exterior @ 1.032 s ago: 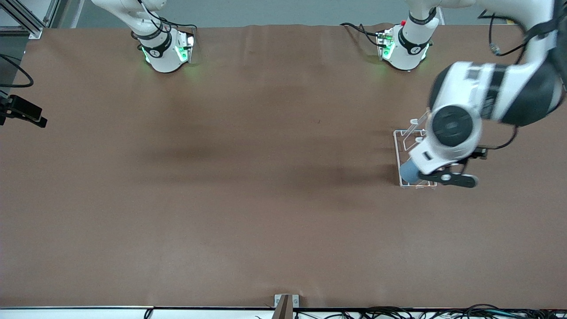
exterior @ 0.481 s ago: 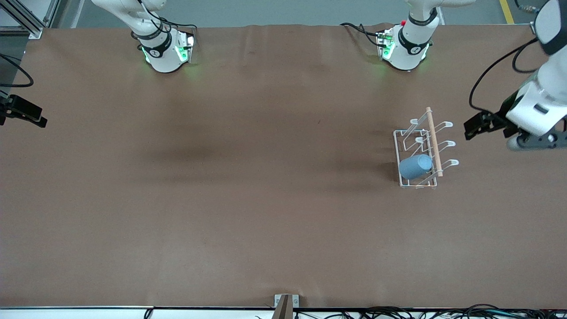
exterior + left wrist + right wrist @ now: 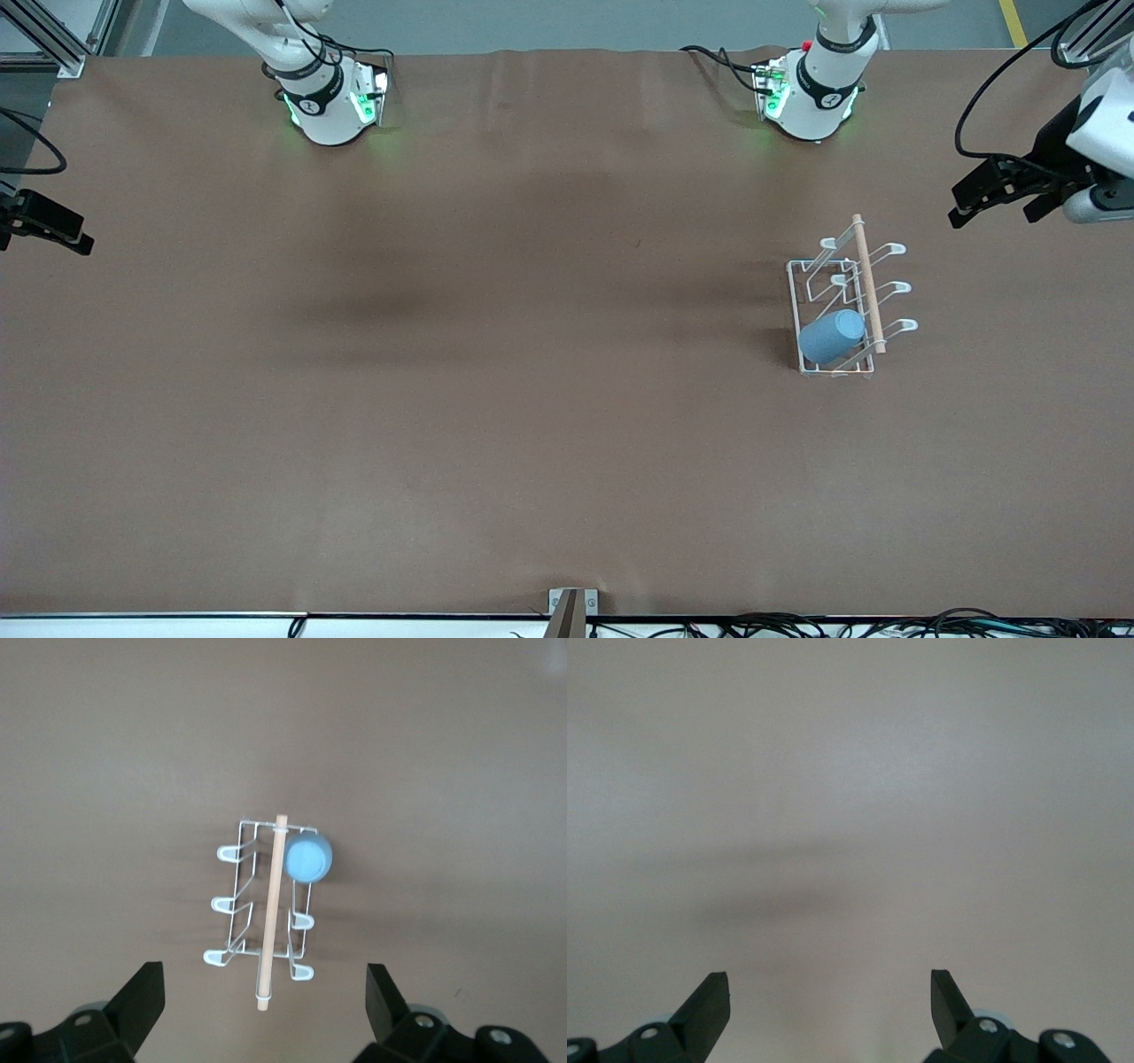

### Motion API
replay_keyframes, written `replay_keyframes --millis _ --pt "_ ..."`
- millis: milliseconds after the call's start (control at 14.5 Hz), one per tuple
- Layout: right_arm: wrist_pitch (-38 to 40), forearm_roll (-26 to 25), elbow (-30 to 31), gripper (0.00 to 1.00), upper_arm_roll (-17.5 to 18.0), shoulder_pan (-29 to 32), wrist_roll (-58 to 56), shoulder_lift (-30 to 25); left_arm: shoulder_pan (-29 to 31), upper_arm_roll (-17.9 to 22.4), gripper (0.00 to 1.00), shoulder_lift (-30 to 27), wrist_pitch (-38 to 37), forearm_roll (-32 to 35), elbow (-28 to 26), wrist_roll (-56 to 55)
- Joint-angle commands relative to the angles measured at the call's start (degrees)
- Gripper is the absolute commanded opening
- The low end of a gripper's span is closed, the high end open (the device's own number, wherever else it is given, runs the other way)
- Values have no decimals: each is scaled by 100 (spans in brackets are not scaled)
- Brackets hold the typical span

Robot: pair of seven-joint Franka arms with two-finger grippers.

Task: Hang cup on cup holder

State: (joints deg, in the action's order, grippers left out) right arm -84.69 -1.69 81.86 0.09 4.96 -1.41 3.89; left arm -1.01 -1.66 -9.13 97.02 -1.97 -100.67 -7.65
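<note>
The light-blue cup [image 3: 831,335] hangs tilted on a prong of the white wire cup holder [image 3: 802,275], at the holder's end nearer the front camera, beside the wooden rod [image 3: 866,282]. My left gripper [image 3: 1001,199] is open and empty, raised over the table's edge at the left arm's end, apart from the holder. The left wrist view looks down on the cup [image 3: 308,858] and the holder [image 3: 232,904] between the spread jaws of the left gripper [image 3: 263,973]. My right gripper [image 3: 830,979] is open and empty over bare table; it is at the left edge of the front view.
The two arm bases [image 3: 323,97] [image 3: 811,93] stand along the table's back edge. The black device [image 3: 44,226] at the right arm's end is my right gripper, raised in the air. A small metal bracket [image 3: 572,602] and cables lie at the edge nearest the front camera.
The left gripper was at the cup on the holder; it has let go, risen and swung away toward the left arm's end. The cup stays on its prong.
</note>
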Motion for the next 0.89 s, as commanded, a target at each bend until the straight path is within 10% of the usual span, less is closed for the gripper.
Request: replay_keyframes --millis 0,825 --pt "5 -42 49 100 114 128 27 -73 13 -27 100 454 -489 143 888 18" --pt "-3 186 49 100 97 154 -17 -73 22 -71 100 807 -1010 241 1480 97"
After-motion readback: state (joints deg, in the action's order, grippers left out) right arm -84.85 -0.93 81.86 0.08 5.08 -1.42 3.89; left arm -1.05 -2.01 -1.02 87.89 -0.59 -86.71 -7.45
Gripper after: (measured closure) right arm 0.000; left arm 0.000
